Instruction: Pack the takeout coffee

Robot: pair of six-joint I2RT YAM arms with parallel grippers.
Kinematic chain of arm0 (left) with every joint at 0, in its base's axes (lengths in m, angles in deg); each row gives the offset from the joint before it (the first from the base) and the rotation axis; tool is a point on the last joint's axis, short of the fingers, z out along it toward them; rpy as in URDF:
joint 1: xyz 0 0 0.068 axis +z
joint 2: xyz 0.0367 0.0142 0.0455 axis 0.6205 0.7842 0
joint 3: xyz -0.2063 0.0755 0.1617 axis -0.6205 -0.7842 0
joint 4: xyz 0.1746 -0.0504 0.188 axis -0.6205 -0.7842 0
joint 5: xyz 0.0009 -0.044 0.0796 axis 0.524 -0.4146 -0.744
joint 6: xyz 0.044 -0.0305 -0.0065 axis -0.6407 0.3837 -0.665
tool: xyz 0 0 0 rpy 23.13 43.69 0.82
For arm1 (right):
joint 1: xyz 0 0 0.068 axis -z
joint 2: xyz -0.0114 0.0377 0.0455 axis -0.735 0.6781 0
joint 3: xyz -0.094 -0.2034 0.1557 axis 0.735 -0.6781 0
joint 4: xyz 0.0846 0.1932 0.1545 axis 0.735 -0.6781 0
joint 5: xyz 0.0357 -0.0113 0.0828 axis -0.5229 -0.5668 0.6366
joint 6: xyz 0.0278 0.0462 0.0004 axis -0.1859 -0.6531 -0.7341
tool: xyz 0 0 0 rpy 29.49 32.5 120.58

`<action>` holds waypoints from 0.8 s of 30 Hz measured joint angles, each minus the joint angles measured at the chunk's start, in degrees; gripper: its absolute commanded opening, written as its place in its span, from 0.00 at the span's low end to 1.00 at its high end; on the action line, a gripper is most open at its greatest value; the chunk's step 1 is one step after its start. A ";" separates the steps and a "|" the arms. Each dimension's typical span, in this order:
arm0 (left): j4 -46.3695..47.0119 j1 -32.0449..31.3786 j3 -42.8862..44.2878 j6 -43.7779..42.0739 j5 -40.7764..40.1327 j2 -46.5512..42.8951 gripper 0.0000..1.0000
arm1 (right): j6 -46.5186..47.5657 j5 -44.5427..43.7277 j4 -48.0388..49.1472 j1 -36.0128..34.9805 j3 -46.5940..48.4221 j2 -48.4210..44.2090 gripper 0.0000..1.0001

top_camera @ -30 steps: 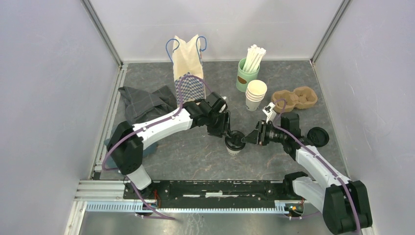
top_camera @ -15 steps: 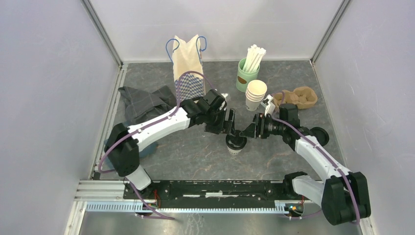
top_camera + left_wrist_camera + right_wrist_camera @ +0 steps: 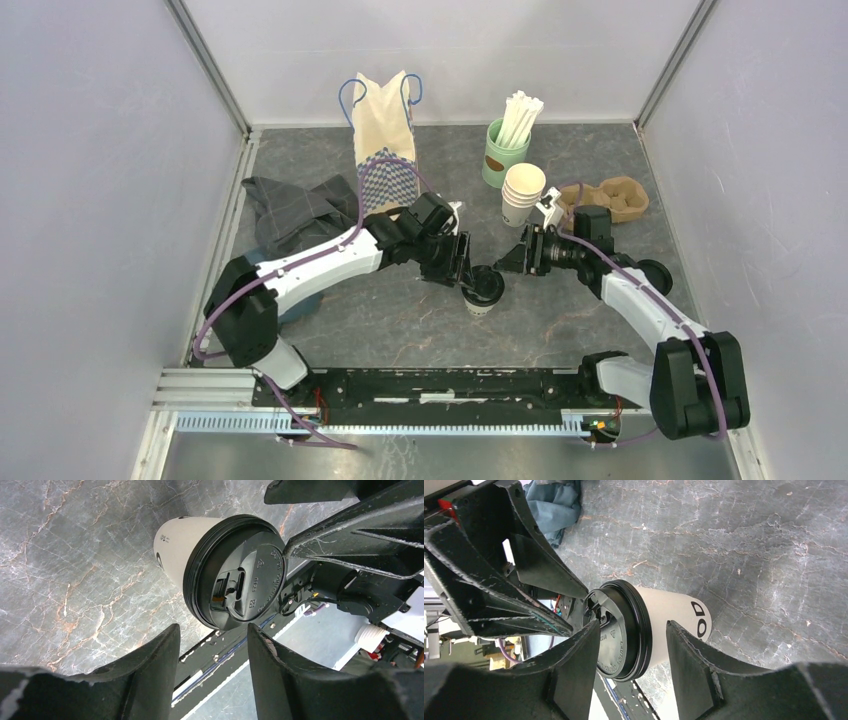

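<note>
A dark grey stone-patterned table (image 3: 400, 325) with pale veins fills a booth closed in by three plain lilac-grey panels: the left wall (image 3: 100, 180), the back wall (image 3: 450, 50) and the right wall (image 3: 765, 150). A silver aluminium post (image 3: 205, 65) marks the far left corner, and a second aluminium post (image 3: 678, 60) marks the far right. A ribbed aluminium rail (image 3: 225, 385) carrying a flat black plate (image 3: 450, 385) runs along the near edge. The light is soft and even.

The grey marbled table (image 3: 400, 320) carries a lidded cup (image 3: 483, 291) near its middle. Behind that cup to the left are a paper bag (image 3: 385, 140) and a crumpled cloth (image 3: 295, 210). Behind it to the right are a green straw cup (image 3: 503, 158), stacked white cups (image 3: 523, 193) and a pulp carrier (image 3: 612, 198) (a black lid (image 3: 655, 272) lies directly right, partly hidden).
</note>
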 measured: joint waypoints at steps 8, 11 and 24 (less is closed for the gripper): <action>0.55 0.00 -0.63 0.04 -0.04 1.51 0.51 | -0.07 0.98 2.21 0.00 -1.42 1.27 0.47; 0.85 -0.02 -0.63 0.04 -0.04 1.53 0.49 | -0.13 1.03 2.40 0.04 -2.36 1.86 0.44; 1.64 0.00 -0.61 -0.09 -0.79 1.88 0.57 | -2.25 2.01 8.11 1.77 -7.54 -1.25 0.47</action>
